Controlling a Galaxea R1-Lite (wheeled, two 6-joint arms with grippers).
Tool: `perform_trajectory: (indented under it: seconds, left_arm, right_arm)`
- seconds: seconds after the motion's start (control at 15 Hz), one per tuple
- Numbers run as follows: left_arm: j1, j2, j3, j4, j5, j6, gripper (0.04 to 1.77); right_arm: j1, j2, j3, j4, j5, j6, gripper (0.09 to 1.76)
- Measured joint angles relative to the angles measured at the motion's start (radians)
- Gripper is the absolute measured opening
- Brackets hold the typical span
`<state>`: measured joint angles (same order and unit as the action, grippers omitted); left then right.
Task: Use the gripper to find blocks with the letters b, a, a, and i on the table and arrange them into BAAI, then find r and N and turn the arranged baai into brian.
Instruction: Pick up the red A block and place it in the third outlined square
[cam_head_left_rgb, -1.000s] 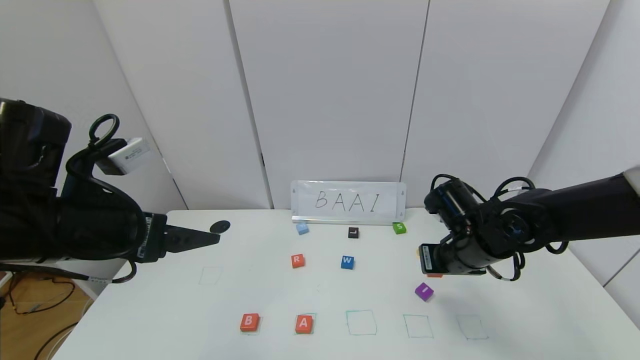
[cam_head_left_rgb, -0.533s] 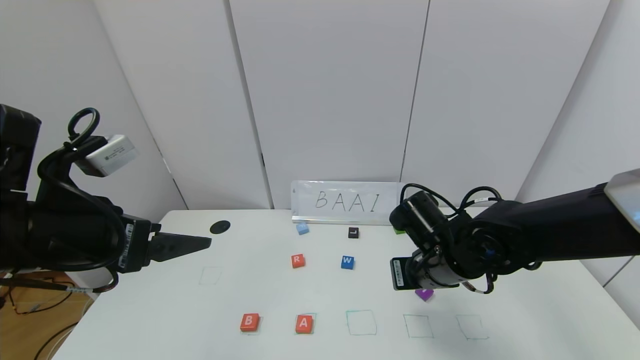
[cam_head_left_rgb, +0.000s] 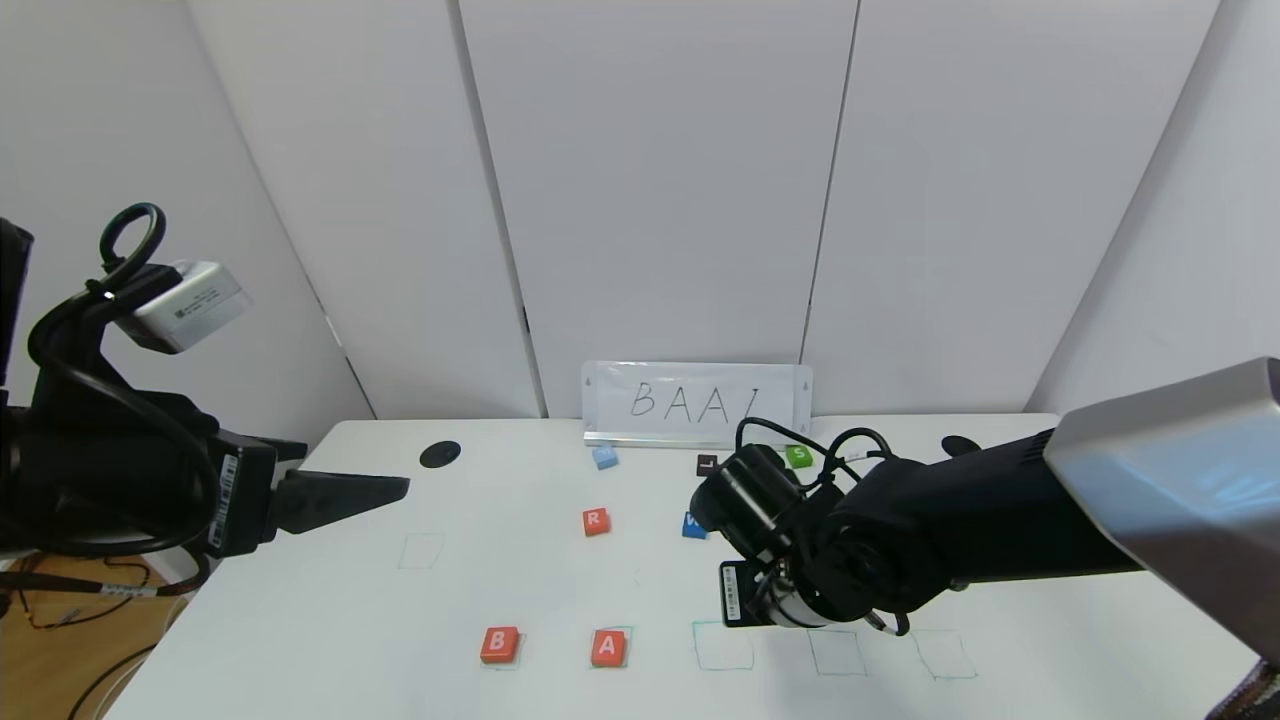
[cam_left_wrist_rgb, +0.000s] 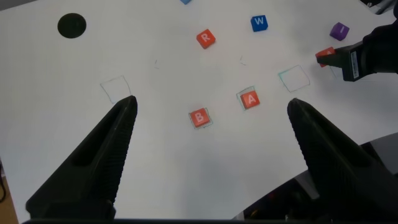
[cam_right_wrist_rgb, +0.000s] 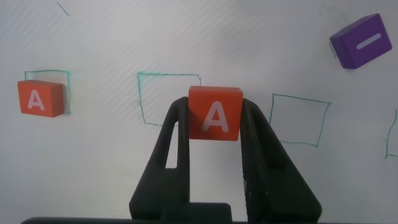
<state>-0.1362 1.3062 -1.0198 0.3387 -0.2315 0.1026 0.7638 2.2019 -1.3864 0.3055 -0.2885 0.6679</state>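
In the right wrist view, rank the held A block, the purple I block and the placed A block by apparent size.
1. Held A block, nearest the camera.
2. Purple I block.
3. Placed A block. The apparent differences may come only from distance.

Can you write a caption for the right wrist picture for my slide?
The right gripper carries an orange A block above the table's empty green square.

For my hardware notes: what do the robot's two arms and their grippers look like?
Both arms are black with looping black cables. The left arm carries a small grey-white box with a label, and a white barcode sticker near the wrist. The left gripper has long, black, wedge-shaped jaws. The right arm has a silver-grey outer link; a white sticker sits beside the right gripper, whose jaws are black too.
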Motion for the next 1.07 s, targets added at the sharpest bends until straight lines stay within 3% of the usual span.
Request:
perform_trajectory:
  seconds: [1.07]
  left_arm:
    - [0.0, -0.024, 0.01, 0.003, 0.0, 0.019, 1.72]
  right_arm:
    - [0.097, 0.133, -0.066, -0.003, -0.01, 0.049, 0.54]
